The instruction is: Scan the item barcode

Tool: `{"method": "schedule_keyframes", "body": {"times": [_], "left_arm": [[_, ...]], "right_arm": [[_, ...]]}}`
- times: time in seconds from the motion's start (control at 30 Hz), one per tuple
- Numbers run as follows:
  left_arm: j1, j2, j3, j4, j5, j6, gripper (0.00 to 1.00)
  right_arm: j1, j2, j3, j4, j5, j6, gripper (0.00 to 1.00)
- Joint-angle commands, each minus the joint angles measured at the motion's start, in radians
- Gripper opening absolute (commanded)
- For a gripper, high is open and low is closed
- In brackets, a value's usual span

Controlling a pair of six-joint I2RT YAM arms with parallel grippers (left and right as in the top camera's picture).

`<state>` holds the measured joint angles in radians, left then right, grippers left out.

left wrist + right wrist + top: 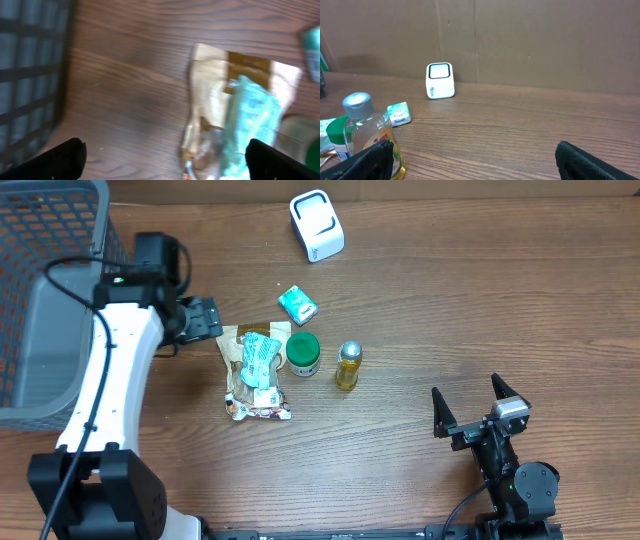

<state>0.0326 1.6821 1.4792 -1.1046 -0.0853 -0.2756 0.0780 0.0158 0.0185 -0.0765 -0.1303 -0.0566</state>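
Left jaws apart and empty, above bare table just beside the snack packet (256,375). Right jaws apart, idle. The scanner (316,225) stands well apart.

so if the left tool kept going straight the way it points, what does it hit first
Probably the bare table, just beside the brown pouch with the teal packet lying on it; the open left tool points almost straight down, though its height is unclear.
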Motion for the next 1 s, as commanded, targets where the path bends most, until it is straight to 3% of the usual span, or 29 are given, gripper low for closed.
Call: {"method": "schedule_keyframes", "body": {"times": [0.0, 0.23, 0.97], "left_arm": [[0.050, -0.016, 0.021, -0.007, -0.038, 0.036, 1.00], [0.112, -0.016, 0.021, -0.006, -0.037, 0.033, 1.00], [0.111, -0.016, 0.021, -0.006, -0.037, 0.033, 0.99]], "right_arm": [[-0.006, -0.002, -0.010, 0.003, 0.006, -0.004, 1.00], [-0.006, -0.002, -0.010, 0.003, 0.006, -0.004, 1.00], [-0.006, -0.002, -0.010, 0.003, 0.006, -0.004, 1.00]]}}
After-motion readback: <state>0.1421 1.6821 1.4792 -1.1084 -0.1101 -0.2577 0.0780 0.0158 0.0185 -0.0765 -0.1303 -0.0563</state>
